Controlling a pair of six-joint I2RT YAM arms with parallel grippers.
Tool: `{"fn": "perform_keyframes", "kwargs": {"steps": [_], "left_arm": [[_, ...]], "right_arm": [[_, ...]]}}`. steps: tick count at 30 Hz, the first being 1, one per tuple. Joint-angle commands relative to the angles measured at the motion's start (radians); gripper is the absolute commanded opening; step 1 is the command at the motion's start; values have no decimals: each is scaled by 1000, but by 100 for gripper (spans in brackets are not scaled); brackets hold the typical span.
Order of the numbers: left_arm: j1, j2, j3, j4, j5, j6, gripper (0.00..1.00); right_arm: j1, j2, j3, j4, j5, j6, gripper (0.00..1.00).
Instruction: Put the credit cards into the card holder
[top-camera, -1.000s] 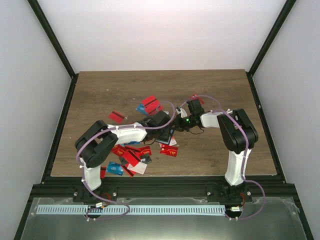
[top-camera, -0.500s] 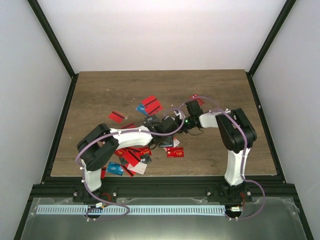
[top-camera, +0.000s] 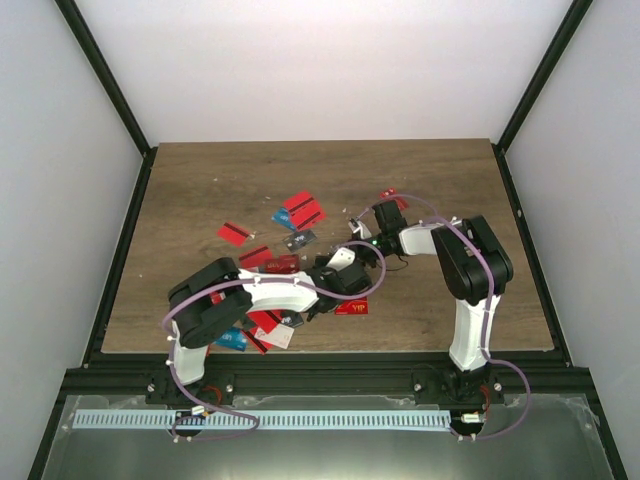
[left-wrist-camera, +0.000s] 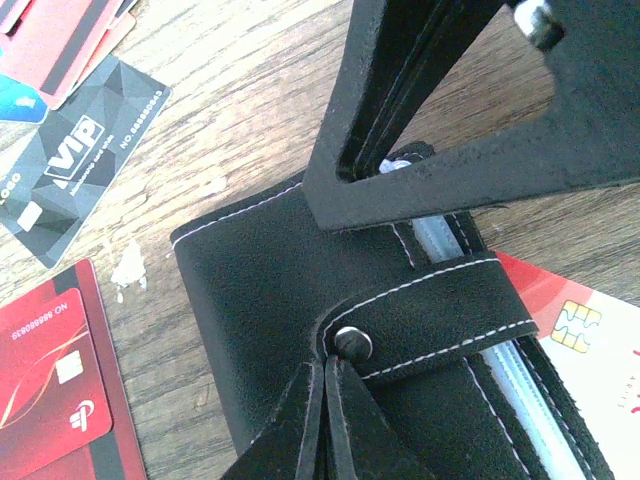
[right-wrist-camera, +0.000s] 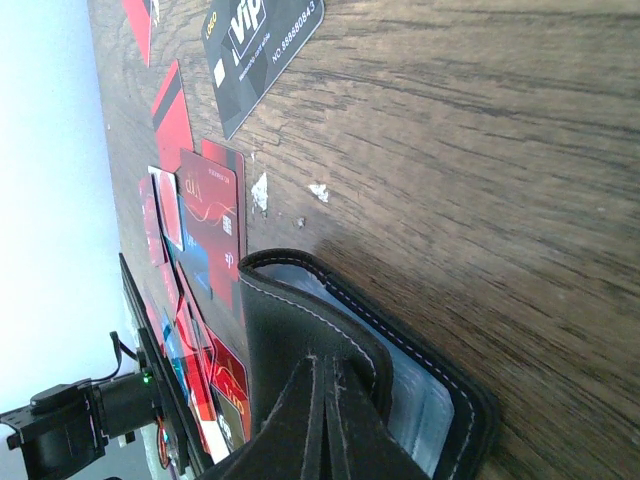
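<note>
Left pincer (left-wrist-camera: 325, 362); right pincer (right-wrist-camera: 322, 365) — both closed

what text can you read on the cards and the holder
"VIP": dark grey card
"NO." and a run of 8s, exact digits unsure: same card
"NO" with blurred digits: red card
card holder: no text
other cards: "VIP" on a red one, the rest too small or blurred

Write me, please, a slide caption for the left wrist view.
Left end effector and right end effector both pinch the black card holder on the wooden table, credit cards lying around it.
</note>
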Motion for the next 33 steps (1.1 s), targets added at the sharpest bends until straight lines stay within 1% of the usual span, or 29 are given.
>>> {"fn": "perform_keyframes", "kwargs": {"steps": [1, 4, 9, 12, 16, 20, 24, 33], "left_arm": [[-26, 96, -145, -377, 558, 2, 4], [24, 31, -134, -302, 678, 37, 4], [83, 3, -96, -273, 764, 82, 4], [113, -7, -92, -263, 815, 107, 4], [153, -19, -93, -278, 829, 139, 4], [188, -29, -85, -296, 842, 180, 4], [196, -28, -58, -321, 851, 206, 4], [195, -26, -36, -342, 847, 221, 4]], "right_arm": [[4, 16, 18, -8, 138, -5, 1], [4, -35, 20, -5, 116, -8, 1], [1, -127, 28, -20, 111, -5, 1], [-5, -189, 2, -31, 135, 0, 1], [-6, -277, -55, -36, 156, 10, 1], [-7, -374, -146, -26, 155, 39, 2], [5, -455, -217, -19, 141, 60, 2], [63, -487, -296, -2, 113, 104, 1]]}}
